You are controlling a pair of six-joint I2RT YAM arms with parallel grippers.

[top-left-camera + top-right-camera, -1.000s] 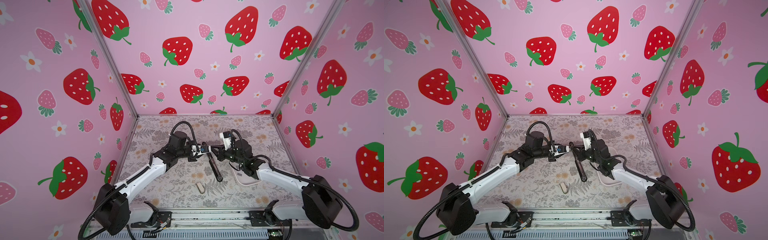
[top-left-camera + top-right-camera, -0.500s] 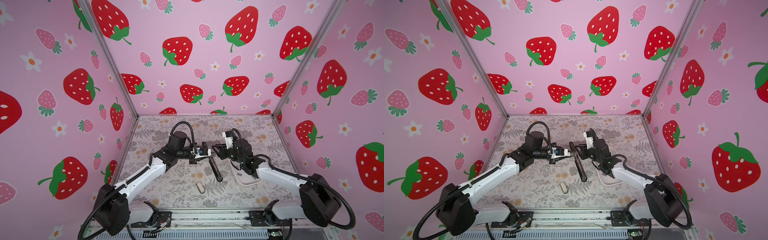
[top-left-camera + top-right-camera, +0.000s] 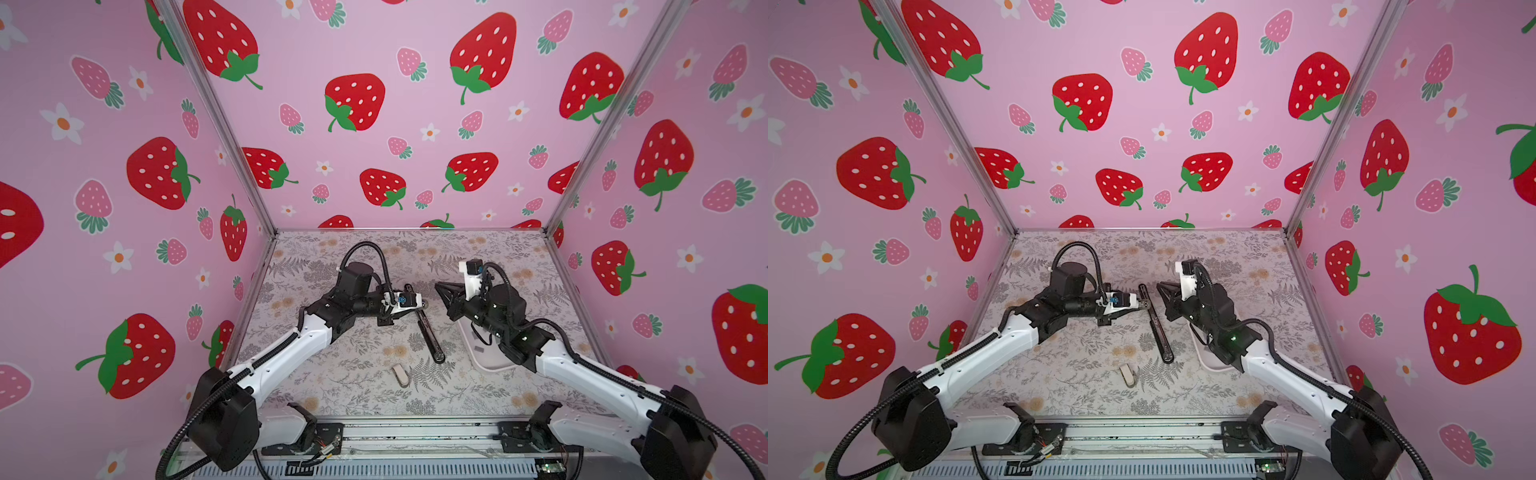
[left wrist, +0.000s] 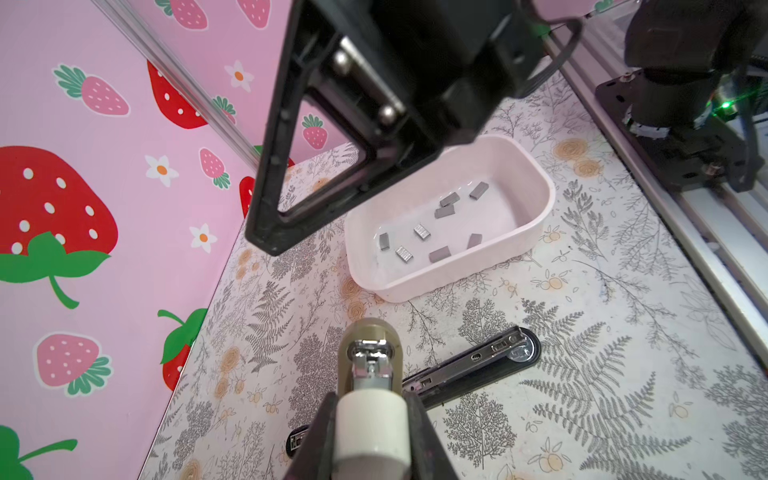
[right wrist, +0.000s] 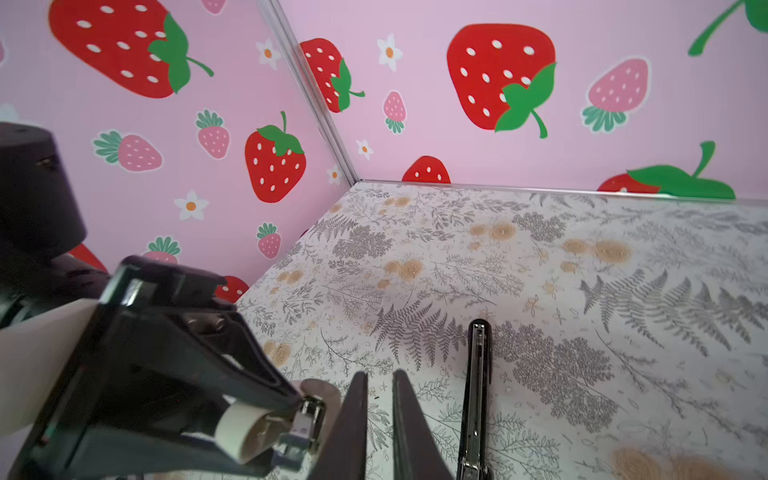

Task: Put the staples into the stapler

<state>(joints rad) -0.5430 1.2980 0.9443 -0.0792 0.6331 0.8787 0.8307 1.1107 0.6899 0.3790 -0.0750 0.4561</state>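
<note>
In a top view the left gripper (image 3: 424, 306) is faced by the right gripper (image 3: 438, 286), likely for loading; in the left wrist view the stapler (image 4: 370, 365) is shown clamped in the left gripper, the staples (image 4: 422, 231) lying loose in the pink tray (image 4: 536, 199); in the right wrist view the right gripper is shown closed, empty

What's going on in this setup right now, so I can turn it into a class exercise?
The left gripper holds a small beige stapler above the table, its metal end pointing toward the right gripper. The right gripper sits close by, shut, with no strip visible in it. The staples lie loose in the pink tray. A long black stapler lies opened flat on the table.
</note>
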